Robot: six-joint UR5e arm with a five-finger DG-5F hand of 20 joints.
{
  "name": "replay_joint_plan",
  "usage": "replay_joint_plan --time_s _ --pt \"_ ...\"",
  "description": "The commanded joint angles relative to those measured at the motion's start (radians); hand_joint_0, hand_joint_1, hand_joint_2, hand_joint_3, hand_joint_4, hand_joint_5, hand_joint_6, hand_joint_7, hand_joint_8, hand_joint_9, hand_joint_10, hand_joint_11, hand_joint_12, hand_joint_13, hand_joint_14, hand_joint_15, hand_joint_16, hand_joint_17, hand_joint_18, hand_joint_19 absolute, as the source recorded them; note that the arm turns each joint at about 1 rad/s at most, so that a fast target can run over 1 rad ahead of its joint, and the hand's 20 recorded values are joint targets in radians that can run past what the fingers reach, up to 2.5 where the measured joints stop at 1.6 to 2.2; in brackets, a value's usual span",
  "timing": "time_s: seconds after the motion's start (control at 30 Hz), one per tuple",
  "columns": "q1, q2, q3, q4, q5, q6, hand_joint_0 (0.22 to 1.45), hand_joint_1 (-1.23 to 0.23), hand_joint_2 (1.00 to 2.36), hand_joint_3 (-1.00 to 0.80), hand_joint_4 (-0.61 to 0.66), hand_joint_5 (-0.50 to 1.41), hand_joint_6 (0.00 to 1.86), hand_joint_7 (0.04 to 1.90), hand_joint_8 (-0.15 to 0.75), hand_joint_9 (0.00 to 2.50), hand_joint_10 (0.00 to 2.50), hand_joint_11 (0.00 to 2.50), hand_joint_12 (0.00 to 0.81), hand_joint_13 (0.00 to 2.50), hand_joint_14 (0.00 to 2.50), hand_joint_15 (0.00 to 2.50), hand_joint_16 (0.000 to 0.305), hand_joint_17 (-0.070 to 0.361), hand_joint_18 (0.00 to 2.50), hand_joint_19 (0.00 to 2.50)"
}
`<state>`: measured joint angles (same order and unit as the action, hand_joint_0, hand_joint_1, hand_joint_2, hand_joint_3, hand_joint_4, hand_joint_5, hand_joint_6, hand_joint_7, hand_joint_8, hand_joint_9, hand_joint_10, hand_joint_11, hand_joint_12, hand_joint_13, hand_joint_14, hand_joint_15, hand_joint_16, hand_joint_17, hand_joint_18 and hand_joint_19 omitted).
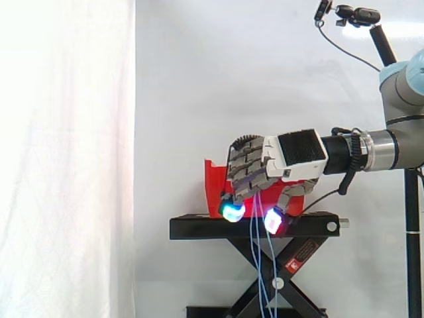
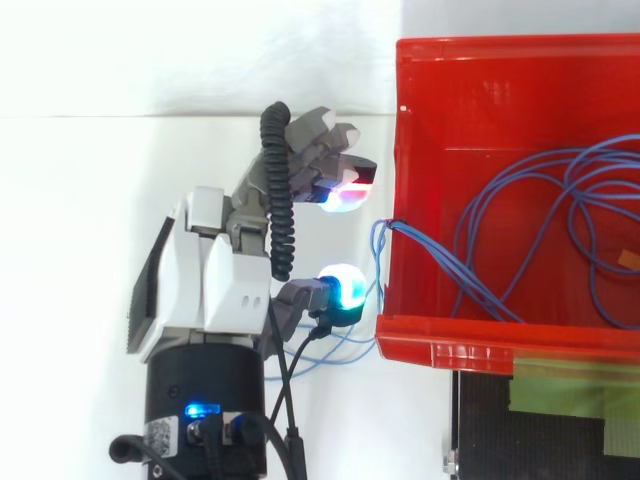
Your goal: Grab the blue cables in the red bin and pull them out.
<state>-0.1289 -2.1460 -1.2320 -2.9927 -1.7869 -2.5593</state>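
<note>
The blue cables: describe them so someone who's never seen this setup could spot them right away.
Find the red bin on the black stand. Inside lie the blue cables, thin looping strands that spill over the bin's wall beside the hand and hang down past the stand. Nothing else there is blue and thread-thin.

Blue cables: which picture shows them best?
The top view. There the cables loop inside the red bin and cross its wall to the hand. The side view shows cables hanging from the bin's wall beside the hand's curled fingers, down past the stand.
</note>
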Motion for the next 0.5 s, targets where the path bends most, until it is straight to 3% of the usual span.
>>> replay_joint_plan --time_s 0.0,0.13,0.47 --pt "-0.005 0.0 0.0 -0.008 0.0 0.02 0.72 -0.97 1.0 -1.0 0.09 0.77 0.01 0.66 0.235 0.87 0.03 0.81 0.336 0.68 0.02 0.49 0.048 0.108 0.48 0.44" --pt "-0.008 0.0 0.0 -0.012 -0.002 0.07 0.72 -0.98 1.0 -1.0 0.08 0.77 0.01 0.66 0.237 0.87 0.03 0.8 0.338 0.68 0.02 0.48 0.048 0.108 0.48 0.44" --pt "-0.014 -0.003 0.0 0.023 -0.009 0.077 0.72 -0.97 1.0 -1.0 0.09 0.77 0.01 0.66 0.239 0.87 0.03 0.81 0.338 0.68 0.02 0.48 0.048 0.107 0.49 0.44"
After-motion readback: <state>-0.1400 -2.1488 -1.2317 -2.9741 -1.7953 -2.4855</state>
